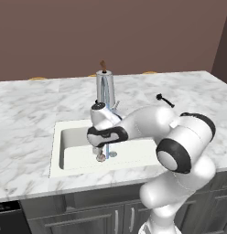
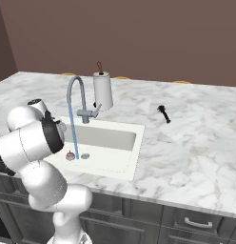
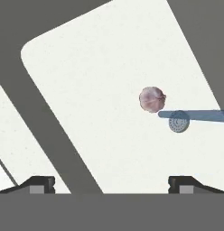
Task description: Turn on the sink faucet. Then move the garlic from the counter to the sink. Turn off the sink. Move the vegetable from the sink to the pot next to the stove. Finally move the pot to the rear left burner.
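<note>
hand view: claw [image 3: 109, 185] spread wide (empty) above garlic [image 3: 152, 99], seemingly beside drain [image 3: 178, 122].

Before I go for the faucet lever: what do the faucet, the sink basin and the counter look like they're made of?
Sink faucet: looks like brushed metal, grey with a dull sheen along its arched spout. Sink: matte off-white, faintly speckled in the hand view, possibly ceramic or composite; the look leaves it open. Counter: white with grey veins, marble-like, smooth finish.

The sink [image 3: 86, 90] floor lies bare around the garlic [image 3: 152, 99]; the water stream [image 3: 195, 115] crosses just beside it.
</note>
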Tool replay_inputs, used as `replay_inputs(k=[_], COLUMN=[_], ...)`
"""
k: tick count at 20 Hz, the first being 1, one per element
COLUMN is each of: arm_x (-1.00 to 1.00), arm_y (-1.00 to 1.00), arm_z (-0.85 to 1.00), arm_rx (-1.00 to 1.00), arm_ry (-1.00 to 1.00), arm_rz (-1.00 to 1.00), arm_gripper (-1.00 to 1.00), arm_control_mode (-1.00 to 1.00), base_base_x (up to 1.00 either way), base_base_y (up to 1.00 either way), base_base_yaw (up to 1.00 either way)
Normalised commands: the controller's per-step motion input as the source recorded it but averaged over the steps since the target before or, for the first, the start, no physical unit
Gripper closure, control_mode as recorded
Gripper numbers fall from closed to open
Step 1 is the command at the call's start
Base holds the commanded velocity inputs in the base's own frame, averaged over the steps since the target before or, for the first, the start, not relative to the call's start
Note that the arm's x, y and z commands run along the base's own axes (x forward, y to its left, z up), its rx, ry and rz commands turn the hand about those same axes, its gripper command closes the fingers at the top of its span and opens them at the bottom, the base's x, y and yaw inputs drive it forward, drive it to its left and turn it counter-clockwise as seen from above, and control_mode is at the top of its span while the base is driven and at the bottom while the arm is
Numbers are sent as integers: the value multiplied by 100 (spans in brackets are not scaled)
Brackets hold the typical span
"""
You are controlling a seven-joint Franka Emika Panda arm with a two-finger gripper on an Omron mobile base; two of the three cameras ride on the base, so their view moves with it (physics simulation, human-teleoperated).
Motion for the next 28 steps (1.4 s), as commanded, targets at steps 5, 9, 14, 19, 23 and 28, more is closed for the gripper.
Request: replay_inputs(k=[5, 9, 14, 19, 23, 28], arm_x=[-36, -18, -3, 0, 0, 7], arm_y=[-40, -45, -50, -39, -26, -27], arm_z=[33, 25, 18, 1, 1, 0], arm_rx=[9, 10, 12, 12, 8, 7], arm_ry=[0, 0, 0, 4, 0, 2], arm_rz=[8, 8, 9, 7, 0, 0], arm_gripper=[-100, -100, -100, -100, -100, -100], arm_control_mode=[-100, -100, -100, -100, -100, -100], base_base_x=[0, 0, 0, 0, 0, 0], base_base_y=[0, 0, 0, 0, 0, 0], base_base_yaw=[0, 0, 0, 0, 0, 0])
